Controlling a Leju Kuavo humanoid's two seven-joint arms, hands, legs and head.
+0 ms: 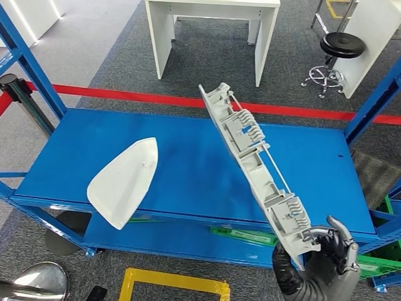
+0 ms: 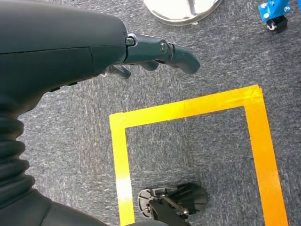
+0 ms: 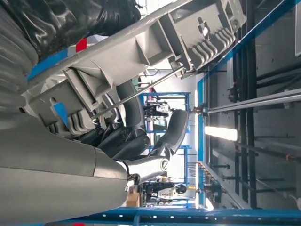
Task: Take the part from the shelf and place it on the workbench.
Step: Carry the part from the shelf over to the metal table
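A long grey ribbed plastic part (image 1: 255, 157) slants up and away over the blue shelf (image 1: 198, 169), lifted off its surface. My right hand (image 1: 321, 263) grips its near end at the lower right of the head view. In the right wrist view the same part (image 3: 142, 52) runs across the frame, and my right hand's fingers (image 3: 131, 136) curl around it. A white shell-shaped part (image 1: 124, 180) lies flat on the shelf's left side. My left hand (image 2: 106, 52) hangs over the carpet with its fingers stretched out and nothing in it.
A white workbench (image 1: 213, 31) stands beyond a red floor line (image 1: 141, 96). A black stool (image 1: 341, 47) is at the far right. Yellow tape (image 2: 191, 110) marks a square on the carpet near my feet. Blue shelf posts (image 1: 28, 63) rise at both sides.
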